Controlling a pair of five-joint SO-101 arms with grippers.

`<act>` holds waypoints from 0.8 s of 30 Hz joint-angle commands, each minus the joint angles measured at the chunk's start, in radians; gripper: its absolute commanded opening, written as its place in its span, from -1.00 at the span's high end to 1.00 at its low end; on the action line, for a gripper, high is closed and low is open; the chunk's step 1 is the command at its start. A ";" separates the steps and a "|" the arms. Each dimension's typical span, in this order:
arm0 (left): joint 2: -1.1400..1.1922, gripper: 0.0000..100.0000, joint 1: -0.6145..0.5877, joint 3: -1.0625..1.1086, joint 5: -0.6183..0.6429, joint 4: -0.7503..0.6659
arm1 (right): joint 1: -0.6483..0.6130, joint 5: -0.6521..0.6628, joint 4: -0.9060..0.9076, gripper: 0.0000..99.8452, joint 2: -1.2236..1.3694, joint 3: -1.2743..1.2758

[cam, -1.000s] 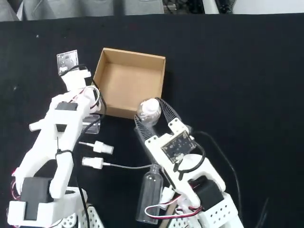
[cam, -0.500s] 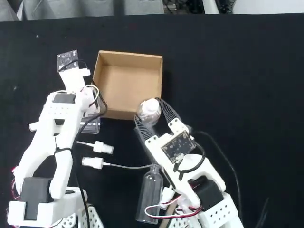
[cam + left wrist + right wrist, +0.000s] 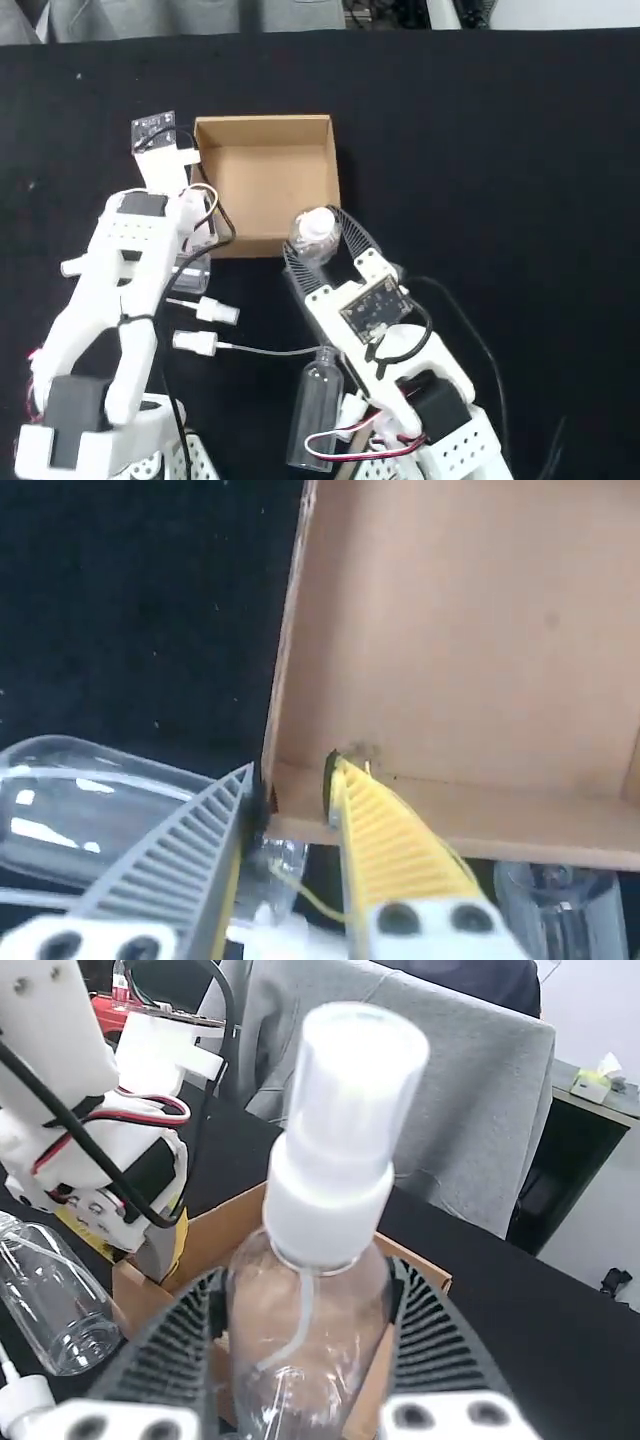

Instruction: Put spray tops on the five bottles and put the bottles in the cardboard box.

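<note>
Bottle of clear plastic with a white spray top [image 3: 320, 1220] stays upright, clamped in the right gripper [image 3: 314, 236] just short of the brown cardboard box [image 3: 262, 122], which the left gripper [image 3: 290, 780], pinched on its wall at a near corner, has swung square, likely readying it for loading.

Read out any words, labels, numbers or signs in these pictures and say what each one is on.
No text can be read here.
The cardboard box: plain walls and floor, no print.
The capped bottle: clear, no label.
The circuit board on the right arm: markings too small to read.
The small board beside the box: specks too small to read.
</note>
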 commanded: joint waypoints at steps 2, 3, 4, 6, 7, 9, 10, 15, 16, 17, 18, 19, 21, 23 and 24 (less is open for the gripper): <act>-0.187 0.77 -0.002 -0.054 0.011 0.071 | 0.029 -0.005 -0.031 0.87 -0.099 0.001; -0.209 0.77 -0.002 -0.045 0.011 0.074 | 0.029 -0.003 -0.031 0.87 -0.099 0.001; -0.230 0.77 -0.002 -0.033 0.011 0.071 | 0.029 -0.003 -0.031 0.87 -0.099 0.001; -0.264 0.77 -0.004 -0.016 0.011 0.071 | 0.029 -0.003 -0.031 0.87 -0.099 0.001; -0.275 0.77 -0.004 -0.013 0.011 0.071 | 0.029 -0.003 -0.031 0.87 -0.099 0.001; -0.296 0.77 -0.005 -0.002 0.011 0.071 | 0.029 -0.003 -0.031 0.87 -0.099 0.001; -0.307 0.77 -0.012 0.001 0.011 0.071 | 0.029 -0.003 -0.031 0.87 -0.099 0.001; -0.324 0.77 -0.079 0.002 0.066 0.055 | 0.021 -0.008 -0.029 0.87 -0.102 0.001; -0.324 0.77 -0.087 0.010 0.077 0.043 | 0.021 -0.008 -0.029 0.87 -0.102 -0.001; -0.324 0.77 -0.093 0.022 0.081 0.026 | 0.021 -0.008 -0.029 0.87 -0.102 -0.002; -0.324 0.77 -0.099 0.036 0.083 0.008 | 0.021 -0.008 -0.031 0.87 -0.102 -0.004; -0.325 0.77 -0.104 0.050 0.084 -0.006 | 0.021 -0.008 -0.035 0.87 -0.102 -0.005; -0.325 0.77 -0.111 0.056 0.084 -0.012 | 0.023 -0.008 -0.038 0.87 -0.102 -0.010; -0.330 0.77 -0.119 0.056 0.086 -0.012 | 0.023 -0.008 -0.051 0.87 -0.102 -0.013; -0.342 0.77 -0.120 0.059 0.086 -0.008 | 0.026 -0.006 -0.054 0.87 -0.102 -0.013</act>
